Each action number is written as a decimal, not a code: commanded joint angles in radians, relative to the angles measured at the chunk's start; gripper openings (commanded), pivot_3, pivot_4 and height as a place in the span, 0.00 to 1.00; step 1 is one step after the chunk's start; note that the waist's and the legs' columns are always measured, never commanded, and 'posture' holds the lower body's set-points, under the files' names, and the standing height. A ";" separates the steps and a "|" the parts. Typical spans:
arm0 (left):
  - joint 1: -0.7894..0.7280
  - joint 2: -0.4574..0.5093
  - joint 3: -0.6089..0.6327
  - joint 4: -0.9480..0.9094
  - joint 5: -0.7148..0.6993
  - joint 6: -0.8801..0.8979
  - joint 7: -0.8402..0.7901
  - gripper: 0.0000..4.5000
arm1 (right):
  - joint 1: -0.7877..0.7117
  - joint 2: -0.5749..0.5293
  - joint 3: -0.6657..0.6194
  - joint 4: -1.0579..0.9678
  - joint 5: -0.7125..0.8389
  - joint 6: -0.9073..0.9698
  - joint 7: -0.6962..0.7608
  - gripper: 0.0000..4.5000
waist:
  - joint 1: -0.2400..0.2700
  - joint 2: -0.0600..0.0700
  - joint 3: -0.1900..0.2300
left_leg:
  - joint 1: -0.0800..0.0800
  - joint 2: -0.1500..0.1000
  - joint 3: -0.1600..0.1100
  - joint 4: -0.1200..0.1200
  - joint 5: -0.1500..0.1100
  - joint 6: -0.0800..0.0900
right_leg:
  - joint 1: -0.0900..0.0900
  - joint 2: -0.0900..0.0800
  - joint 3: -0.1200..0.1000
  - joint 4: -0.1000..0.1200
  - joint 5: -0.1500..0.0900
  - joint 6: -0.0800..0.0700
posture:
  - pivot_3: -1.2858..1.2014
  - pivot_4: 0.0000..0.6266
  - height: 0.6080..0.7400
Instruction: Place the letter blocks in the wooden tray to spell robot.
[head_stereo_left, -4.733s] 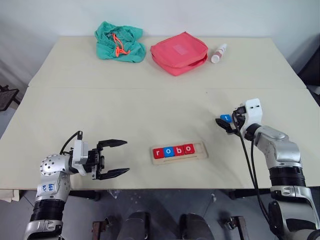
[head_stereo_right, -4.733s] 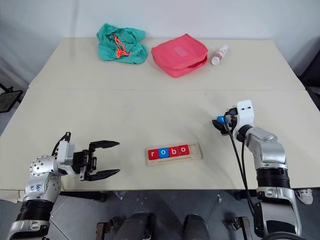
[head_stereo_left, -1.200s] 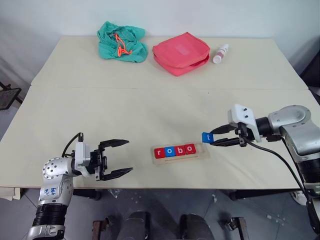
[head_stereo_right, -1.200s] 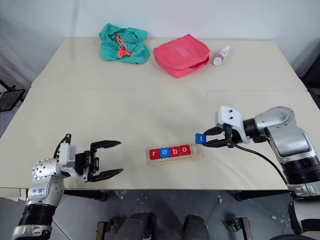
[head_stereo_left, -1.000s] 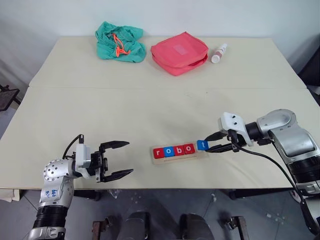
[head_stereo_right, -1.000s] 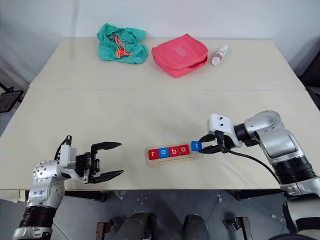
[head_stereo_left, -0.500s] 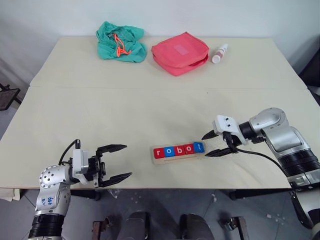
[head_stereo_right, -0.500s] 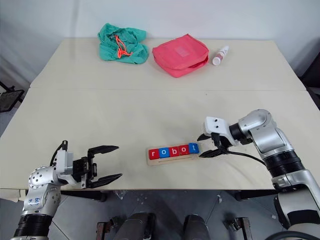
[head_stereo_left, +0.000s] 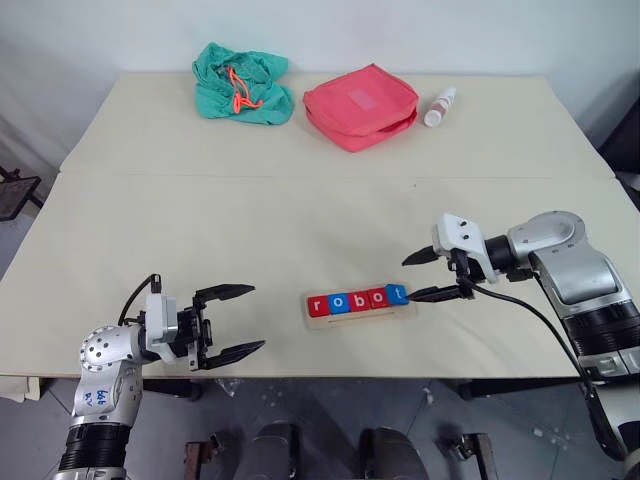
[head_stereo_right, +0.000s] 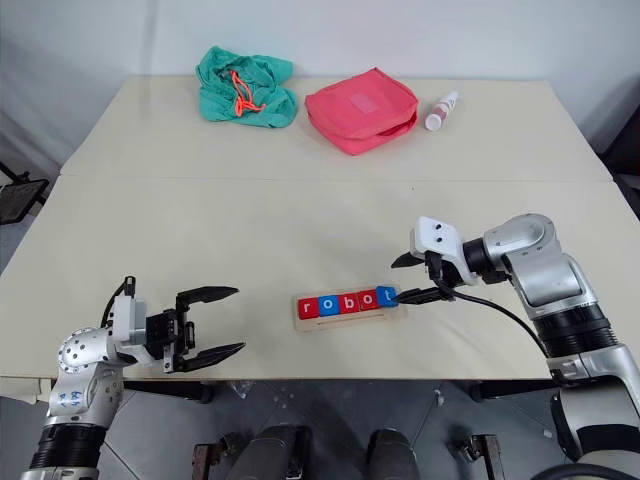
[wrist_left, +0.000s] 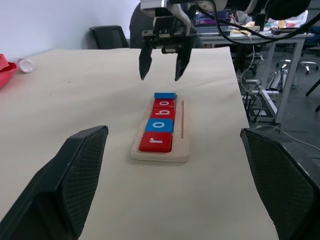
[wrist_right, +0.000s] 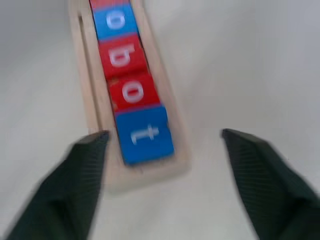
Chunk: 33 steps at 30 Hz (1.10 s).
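The pale table (head_stereo_left: 300, 220) fills the room's middle, a seam running across it. At about 12 o'clock on it lies a red zip pouch (head_stereo_left: 359, 105), with a crumpled green cloth bag (head_stereo_left: 240, 83) and its orange cord at 11 o'clock; neither shows any readable label. A small white bottle (head_stereo_left: 438, 106) with a pinkish band lies on its side at 1 o'clock, its print too small to read.

The right gripper (head_stereo_left: 424, 276) hangs at roughly 4 o'clock from the table's centre, fingers spread apart with nothing between them, their tips just beside the tray's right end and not touching the last tile. The left gripper (head_stereo_left: 238, 320) sits at 7 o'clock near the front edge, pointing toward the tray, its two black fingers parted and holding nothing; a blue handwritten mark on its arm is not legible to me.

The wooden tray (head_stereo_left: 358, 313) lies at 6 o'clock, close to the front edge, between the two grippers. The letter blocks (head_stereo_left: 357, 299) sit in it in one touching row, white lowercase letters reading r, o, b, o, t: red, blue, red, red, blue. The blue t (wrist_right: 144, 134) rests at the end nearest the right gripper, seemingly a little askew against its neighbour.
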 joint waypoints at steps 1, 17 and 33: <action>-0.012 -0.003 -0.005 0.008 -0.005 -0.007 -0.005 1.00 | 0.008 0.004 -0.031 -0.050 0.022 0.030 -0.028 0.47 | 0.000 0.000 0.000 | 0.000 0.000 0.000 0.000 0.000 0.000 | 0.000 0.000 0.000 0.000 0.000 0.000 | 0.52 0.24 1.00; 0.012 -0.001 -0.002 -0.013 -0.009 -0.010 0.007 1.00 | -0.020 0.084 0.002 0.092 -0.013 -0.032 -0.086 0.01 | -0.003 0.000 0.000 | 0.000 0.000 0.000 0.000 0.000 0.000 | 0.000 0.000 0.000 0.000 0.000 0.000 | 0.52 0.24 1.00; -0.005 -0.002 -0.008 0.004 -0.003 -0.017 0.014 1.00 | -0.003 0.083 -0.020 0.078 -0.022 -0.047 -0.119 0.01 | -0.001 0.000 0.000 | 0.000 0.000 0.000 0.000 0.000 0.000 | 0.000 0.000 0.000 0.000 0.000 0.000 | 0.52 0.24 1.00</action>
